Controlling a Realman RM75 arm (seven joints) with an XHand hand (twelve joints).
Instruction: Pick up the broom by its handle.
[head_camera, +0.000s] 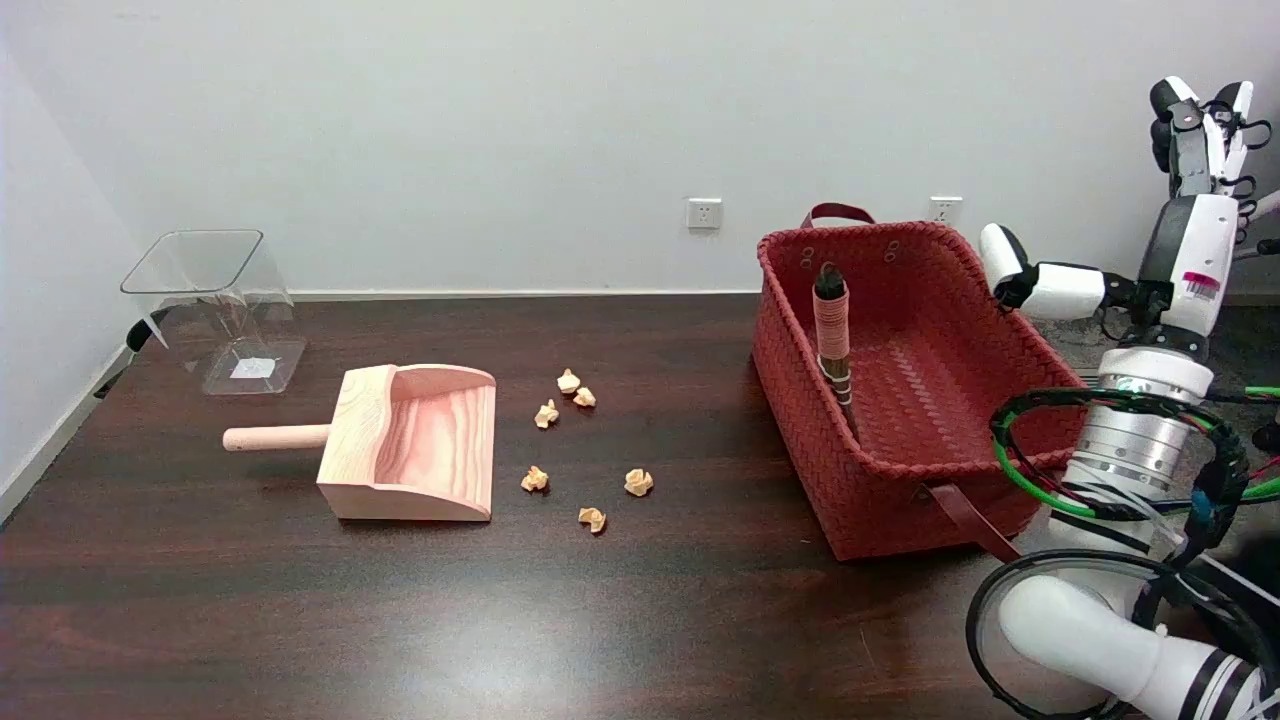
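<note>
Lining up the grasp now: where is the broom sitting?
In the head view the broom stands tilted inside the red basket at right, leaning near its left wall, handle end up; the right hand is raised beyond the basket's right side.

A wooden dustpan (415, 445) lies on a dark counter (300, 600), its round handle pointing left. Six crumpled paper scraps (638, 482) are scattered just to its right. A clear plastic bin (215, 305) stands tilted at the far left corner. A red woven basket (900, 400) with strap handles sits at right. Two wall sockets (704, 213) are on the white wall behind.
</note>
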